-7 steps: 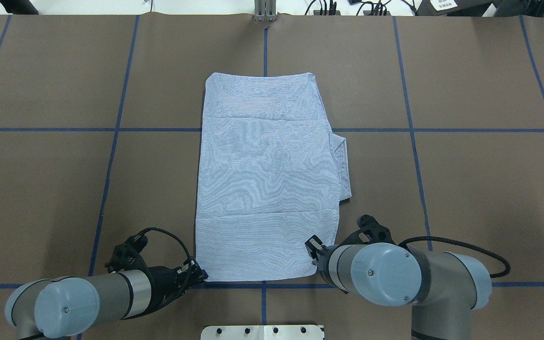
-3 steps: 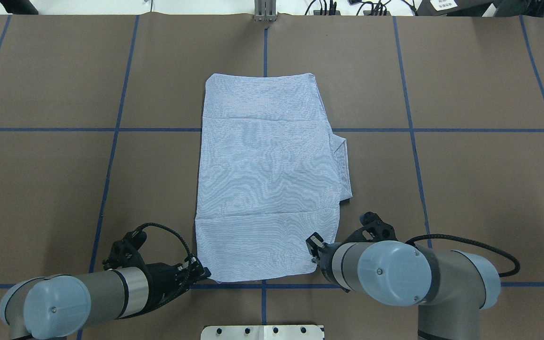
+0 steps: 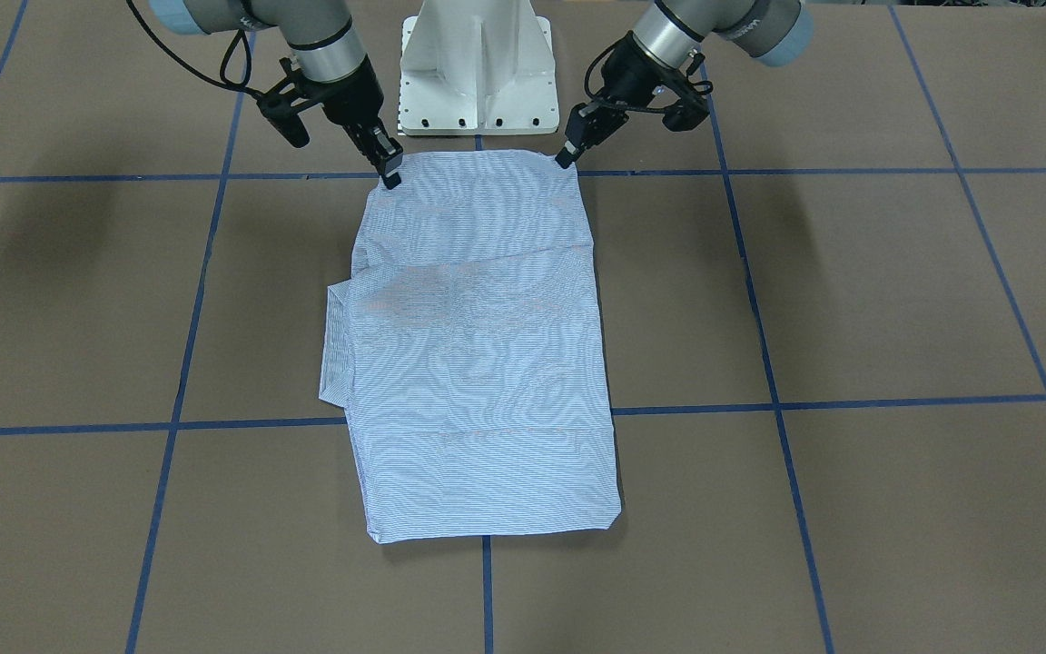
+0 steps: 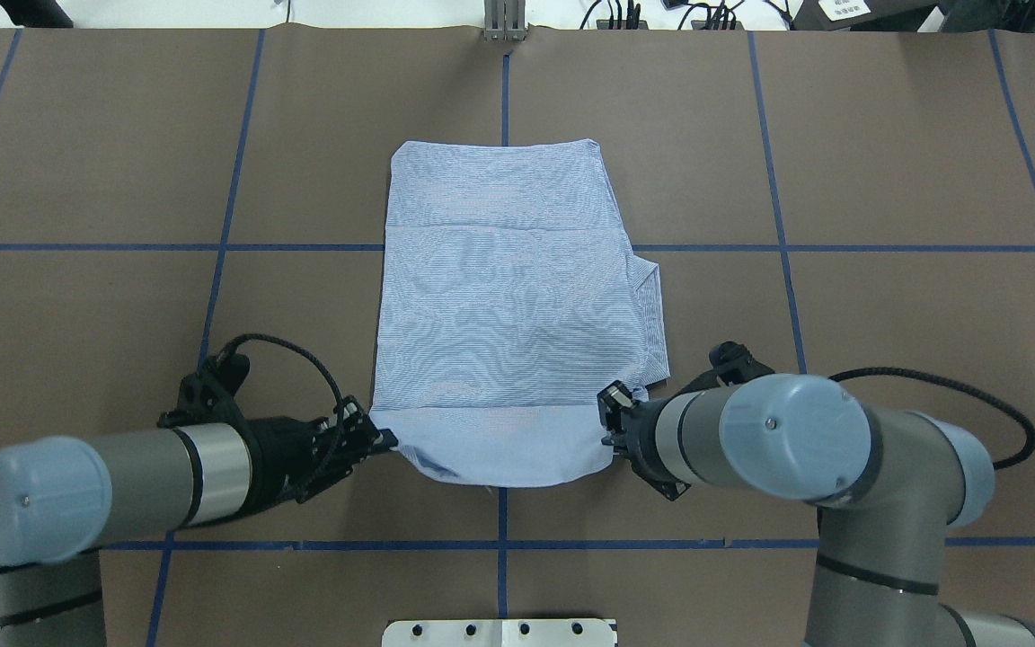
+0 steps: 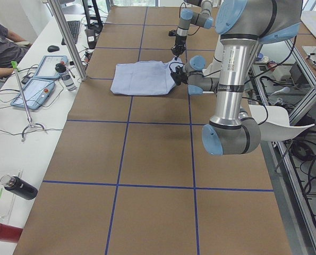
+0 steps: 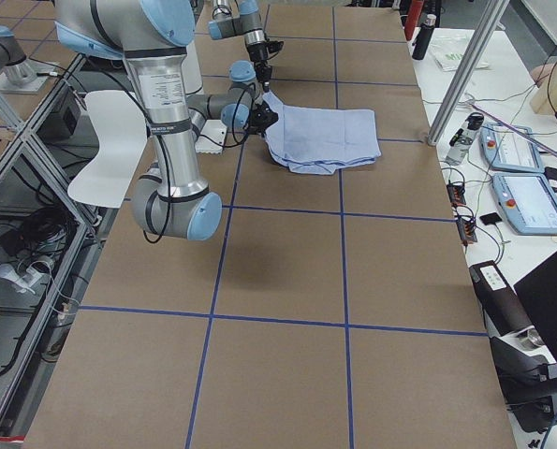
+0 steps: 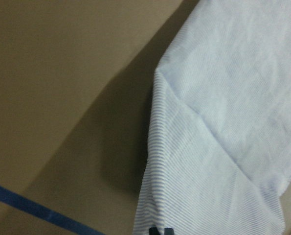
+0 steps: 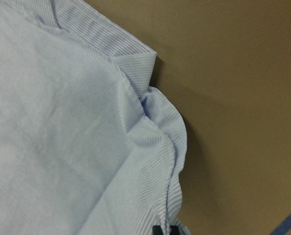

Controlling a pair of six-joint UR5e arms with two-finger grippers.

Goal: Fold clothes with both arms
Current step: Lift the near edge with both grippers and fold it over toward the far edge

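The light blue striped shirt point(image 4: 508, 305) lies folded into a long rectangle in the middle of the table, also in the front-facing view point(image 3: 478, 363). My left gripper point(image 4: 378, 438) is shut on its near left corner, as the front-facing view point(image 3: 567, 156) also shows. My right gripper point(image 4: 612, 422) is shut on the near right corner point(image 3: 389, 174). The near hem is raised off the table and sags between the two grippers. Both wrist views show striped cloth running into the fingertips point(image 7: 161, 230) point(image 8: 162, 229). Collar, buttons and label are hidden.
A folded sleeve cuff point(image 4: 652, 314) sticks out on the shirt's right side. The white pedestal base point(image 3: 476, 64) stands just behind the near hem. Blue tape lines point(image 4: 212, 246) cross the brown table. Tablets and bottles point(image 5: 41, 79) sit on the far side table.
Both grippers have moved forward, away from the robot's base, carrying the shirt's near hem with them. The hem has risen off the table and come over the tape line's far side.
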